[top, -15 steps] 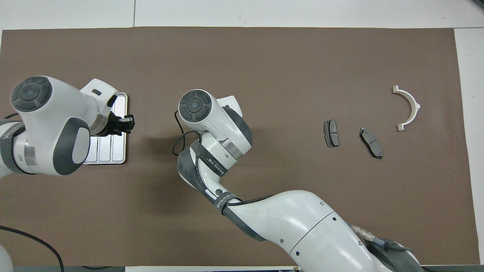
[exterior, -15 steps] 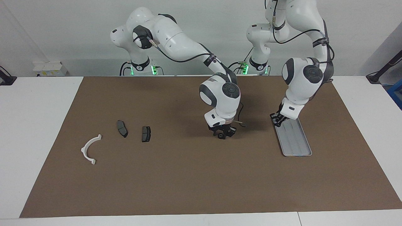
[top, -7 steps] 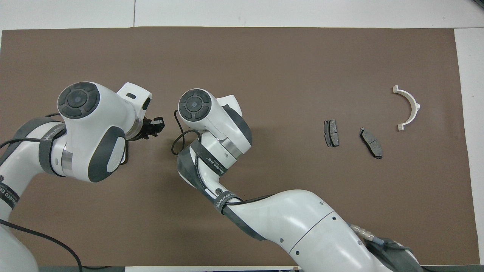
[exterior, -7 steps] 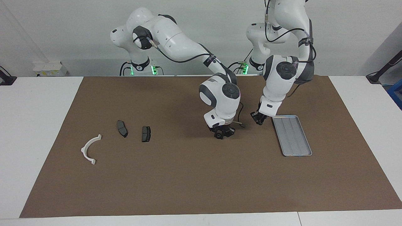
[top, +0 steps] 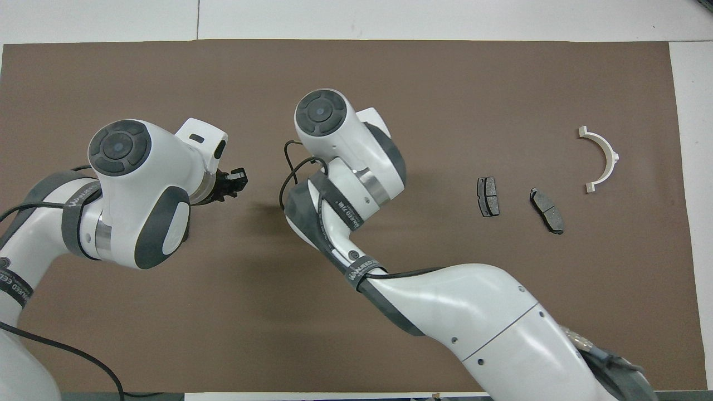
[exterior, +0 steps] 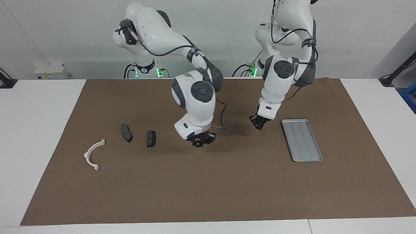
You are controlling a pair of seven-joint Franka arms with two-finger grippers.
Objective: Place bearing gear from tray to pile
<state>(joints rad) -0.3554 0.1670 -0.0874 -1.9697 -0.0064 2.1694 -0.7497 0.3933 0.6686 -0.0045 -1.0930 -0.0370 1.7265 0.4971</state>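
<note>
Two Franka arms work above a brown mat [exterior: 208, 182] spread over a white desk [exterior: 35, 136]. The right end effector [exterior: 202, 141] hangs over the middle of the mat, clenched on a small dark part, the bearing gear [exterior: 197, 144], between its fingertips. In the overhead view the arm's own wrist hides both. The left end effector [exterior: 259, 123] [top: 231, 182] hovers over bare mat just beside the tray [exterior: 302, 139], fingertips clenched on something small. The silver ribbed tray lies toward the left arm's end of the desk and shows only in the facing view; from overhead the left arm covers it. The pile sits toward the right arm's end: two dark plates [exterior: 126, 133] [top: 546, 210] and [exterior: 151, 138] [top: 488, 196], then a white half-ring bracket [exterior: 92, 155] [top: 600, 160], all apart from one another. Bare mat separates the held part from the nearest plate. Bands on both forearms carry white lettering, too small to read surely. Green lights [exterior: 147, 72] glow at the right arm's base.
</note>
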